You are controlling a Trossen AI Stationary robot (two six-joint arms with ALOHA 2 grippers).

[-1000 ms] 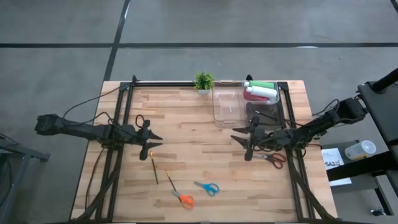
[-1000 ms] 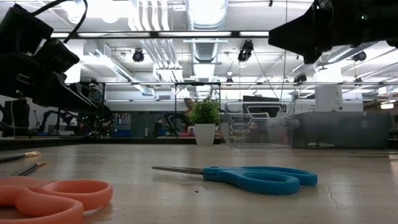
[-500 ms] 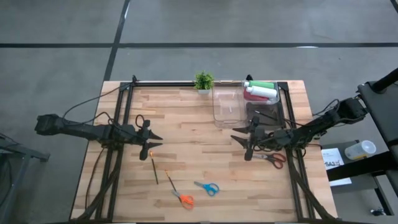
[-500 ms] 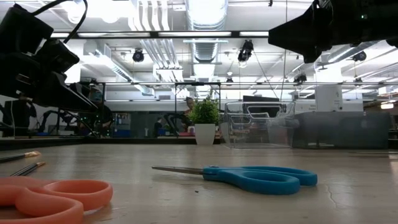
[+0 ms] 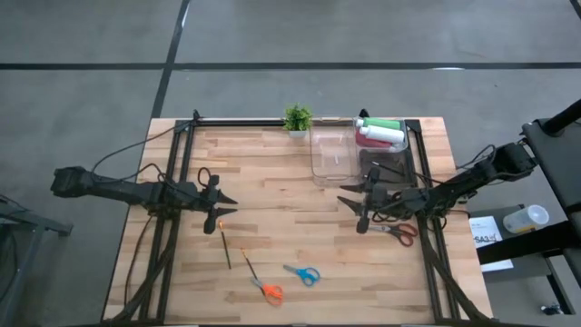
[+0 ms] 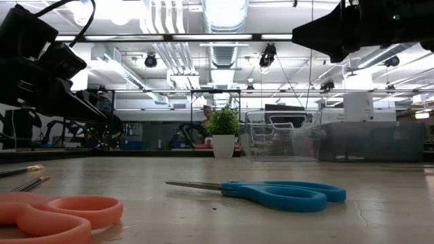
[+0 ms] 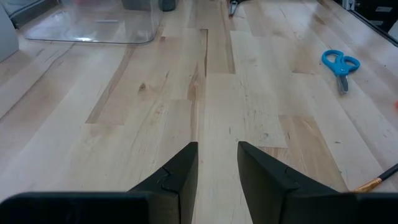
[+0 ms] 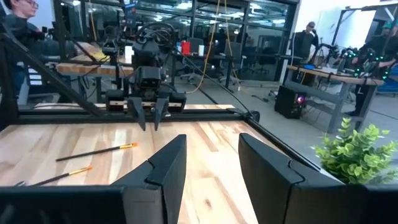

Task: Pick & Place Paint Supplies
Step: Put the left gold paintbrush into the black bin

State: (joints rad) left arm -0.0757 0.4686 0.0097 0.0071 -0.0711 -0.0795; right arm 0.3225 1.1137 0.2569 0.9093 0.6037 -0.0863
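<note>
Squeeze bottles (image 5: 379, 133), green, pink-red and white, lie in the right half of a clear bin (image 5: 332, 160) at the table's far side. Two thin dark brushes (image 5: 226, 247) (image 5: 249, 265) lie flat on the table's near left; they also show as brushes (image 8: 96, 151) in the right wrist view. My left gripper (image 5: 230, 206) hovers open just beyond the brushes, pointing right. My right gripper (image 5: 349, 202) hovers open near the bin's front edge, pointing left. In their own wrist views, the left gripper (image 7: 217, 162) and right gripper (image 8: 212, 155) hold nothing.
A small potted plant (image 5: 297, 118) stands at the far edge left of the bin. Blue scissors (image 5: 302, 273) and orange scissors (image 5: 268, 291) lie near the front edge; red-handled scissors (image 5: 399, 232) lie under the right arm. Bare wood lies between the grippers.
</note>
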